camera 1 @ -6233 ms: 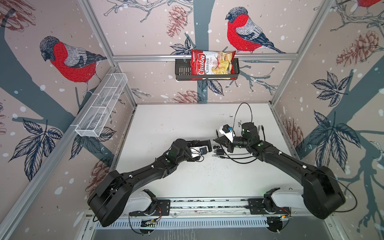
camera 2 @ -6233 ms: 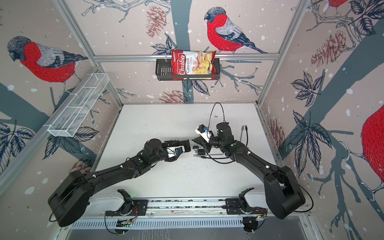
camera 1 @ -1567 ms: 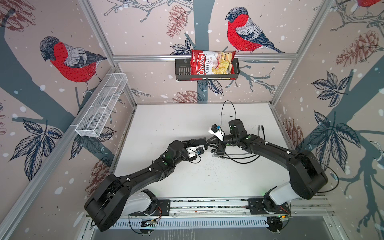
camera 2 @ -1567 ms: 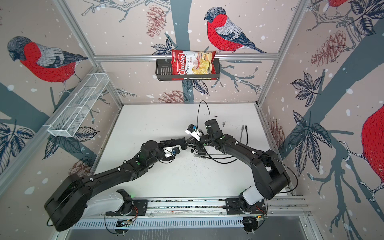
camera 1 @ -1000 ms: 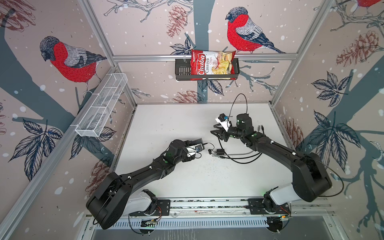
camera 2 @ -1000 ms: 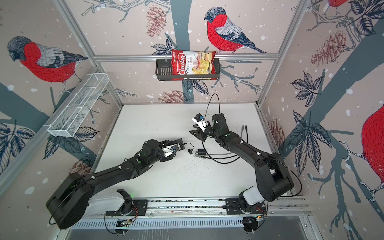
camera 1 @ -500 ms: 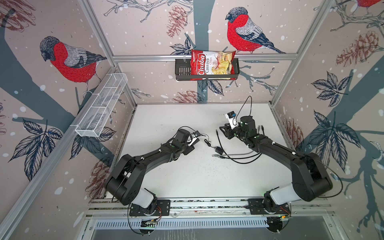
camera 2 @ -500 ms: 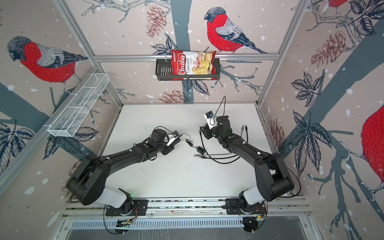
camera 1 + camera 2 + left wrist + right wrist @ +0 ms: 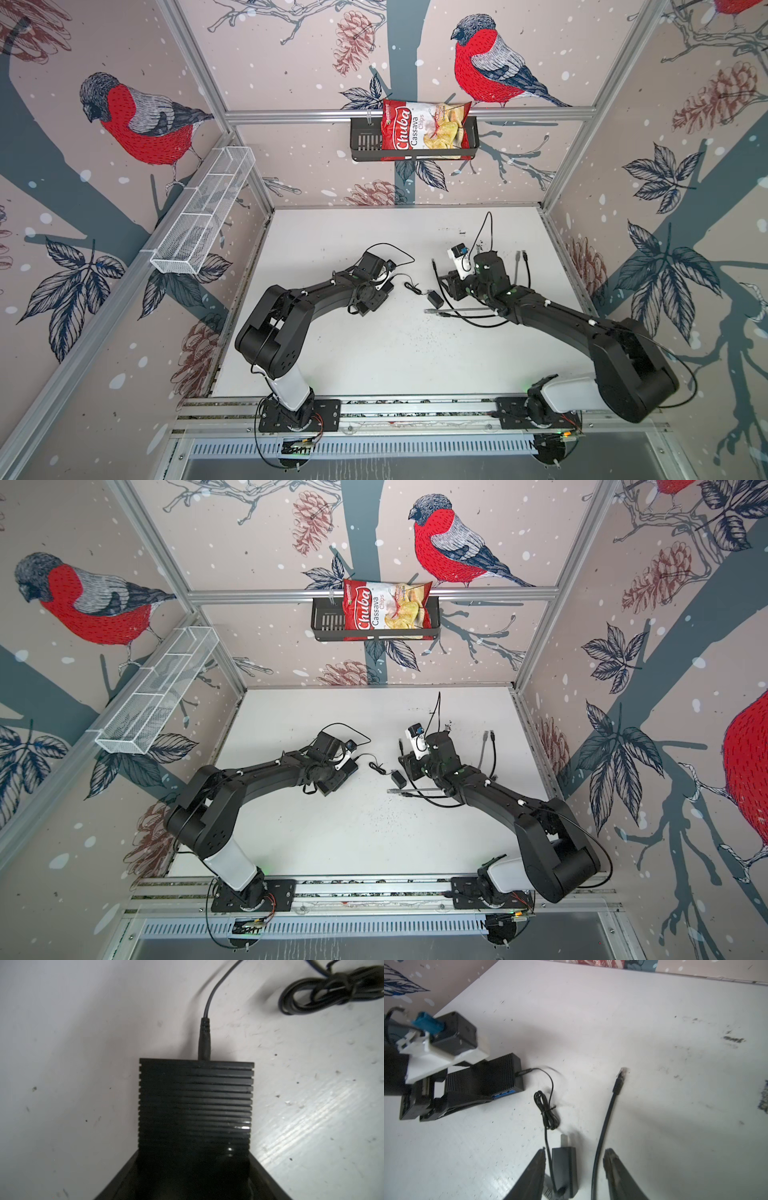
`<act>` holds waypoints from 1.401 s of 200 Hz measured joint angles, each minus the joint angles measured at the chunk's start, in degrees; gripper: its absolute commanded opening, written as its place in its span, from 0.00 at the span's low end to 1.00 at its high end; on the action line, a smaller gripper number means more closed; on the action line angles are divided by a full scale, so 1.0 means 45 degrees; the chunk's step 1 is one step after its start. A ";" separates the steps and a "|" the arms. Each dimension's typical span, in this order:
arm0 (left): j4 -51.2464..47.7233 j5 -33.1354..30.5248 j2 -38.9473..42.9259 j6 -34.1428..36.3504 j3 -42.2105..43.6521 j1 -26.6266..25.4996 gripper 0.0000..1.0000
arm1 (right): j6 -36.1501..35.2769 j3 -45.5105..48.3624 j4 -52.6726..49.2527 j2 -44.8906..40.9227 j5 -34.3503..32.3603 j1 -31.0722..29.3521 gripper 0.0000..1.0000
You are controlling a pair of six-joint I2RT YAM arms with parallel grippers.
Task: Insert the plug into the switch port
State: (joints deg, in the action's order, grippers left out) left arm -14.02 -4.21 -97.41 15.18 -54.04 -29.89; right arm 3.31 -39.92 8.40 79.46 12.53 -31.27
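Note:
My left gripper (image 9: 376,296) is shut on the switch (image 9: 195,1105), a flat black ribbed box held low over the table left of centre. The blue ports (image 9: 504,1093) on the switch's long side show in the right wrist view. Its thin cord (image 9: 207,1001) runs past a tied coil (image 9: 547,1111) to a small black adapter (image 9: 435,298). The plug (image 9: 619,1080) ends a black cable (image 9: 602,1136) lying on the table. My right gripper (image 9: 574,1154) hangs open over that cable and the adapter (image 9: 564,1167), both between its fingers and apart from them.
A grey cable end (image 9: 430,311) lies in front of the right gripper. Two more cable plugs (image 9: 519,255) lie by the right wall. A chips bag (image 9: 424,131) sits in a black basket on the back wall, and a white wire basket (image 9: 199,220) hangs on the left wall.
Over the last second the left arm carried the switch back and to the left, its elbow folding in. The right gripper came toward the front and sank over the adapter and cable.

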 measured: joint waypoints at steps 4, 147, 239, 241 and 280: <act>-0.0024 0.0039 -0.0034 -0.0044 -0.0010 0.0034 0.00 | 0.0005 0.0034 -0.0010 -0.0019 0.0000 -0.0049 0.48; 0.0316 0.1015 -0.0860 -0.0952 -0.0568 0.0350 0.13 | 0.0345 0.0525 -0.0350 0.1506 -0.0311 -0.0937 0.41; 0.0369 0.1020 -0.0967 -0.1185 -0.0675 0.0359 0.24 | 0.0627 -0.1117 0.0636 0.3653 -0.0510 -0.1044 0.17; 0.0369 0.1020 -0.0967 -0.1190 -0.0675 0.0359 0.24 | 0.0627 -0.1166 0.0685 0.3716 -0.0529 -0.1044 0.16; 0.0413 0.1015 -0.1010 -0.1360 -0.0690 0.0364 0.36 | 0.0622 -0.2531 0.1107 0.5071 -0.0821 -0.1010 0.15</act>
State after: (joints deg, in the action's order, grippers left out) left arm -12.16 0.36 -101.95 9.06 -57.14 -28.25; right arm 6.11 -51.31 13.39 102.28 8.84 -35.81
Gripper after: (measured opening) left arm 0.673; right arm 0.147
